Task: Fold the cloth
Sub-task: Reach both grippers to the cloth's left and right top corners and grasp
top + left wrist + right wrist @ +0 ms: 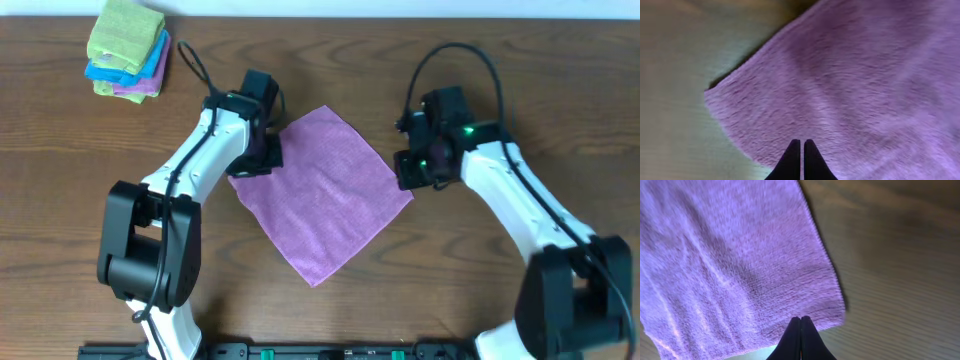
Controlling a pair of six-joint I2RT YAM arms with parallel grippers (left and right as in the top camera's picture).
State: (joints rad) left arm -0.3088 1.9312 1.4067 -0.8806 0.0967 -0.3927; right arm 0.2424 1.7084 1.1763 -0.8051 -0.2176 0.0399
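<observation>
Cloth [322,195] lies flat mid-table [430,300], turned diamond-wise, single layer, no fold yet. L claw [801,145] is at the cloth's upper-left edge, nr the left corner. Its fingers are pressed together w/ no gap, tips over the fabric just inside the edge. R claw [800,321] is at the right corner, fingers likewise together w/ no gap, tips right at the cloth's edge. Neither has fabric pinched. Stack of folded cloths [126,50], green on top, sits at the far-left corner, well apart.
</observation>
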